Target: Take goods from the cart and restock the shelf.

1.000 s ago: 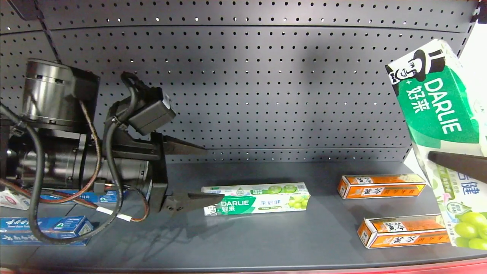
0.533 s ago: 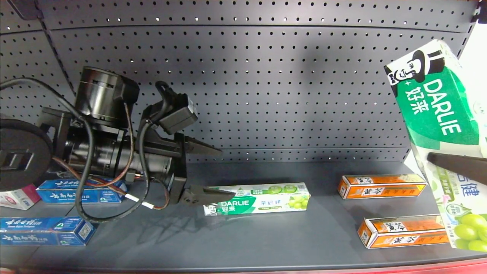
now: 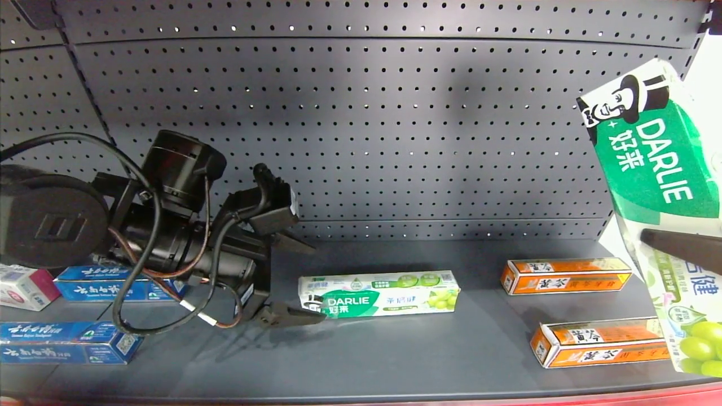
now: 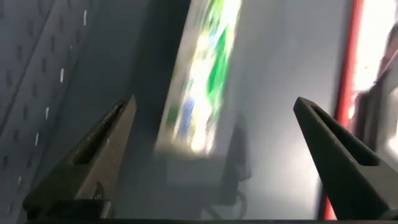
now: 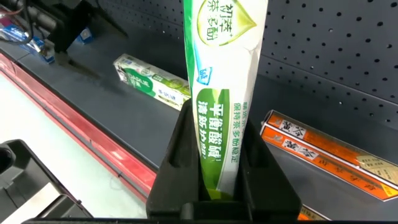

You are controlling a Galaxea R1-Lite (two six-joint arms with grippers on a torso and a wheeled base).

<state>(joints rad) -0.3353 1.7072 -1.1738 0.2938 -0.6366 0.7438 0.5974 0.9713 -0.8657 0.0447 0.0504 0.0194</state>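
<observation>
Where the dark grey metal shelf board [image 3: 395, 349] meets its perforated grey back panel [image 3: 395, 141], several cartons lie flat. At the middle is a long green-and-white toothpaste carton [image 3: 379, 295], broad face to the front and lengthwise along the shelf. Its label has a green band with white lettering and a picture of green grapes. To its right lie two orange cartons with black lettering, one at the back [image 3: 566, 276] and one near the front edge [image 3: 598, 341], apart from each other. At the left end are two blue cartons with white lettering, one in front [image 3: 67, 342] and one behind [image 3: 113, 282], beside a small white-and-pink box [image 3: 25, 286]. A red strip [image 3: 620, 395] runs along the shelf's front edge.

A second green-and-white toothpaste carton [image 3: 654, 169] with the same label is in the air at the shelf's right end, tilted but nearly upright. The right gripper [image 5: 221, 134] is clenched on its lower part, a finger pressed to each side.

Coming in from the left, the left arm lies low and roughly level over the shelf. The left gripper [image 3: 320, 282] points at the lying carton's left end with its jaws released and spread wide. In the head view its lower fingertip overlaps that end; whether it touches cannot be told.
</observation>
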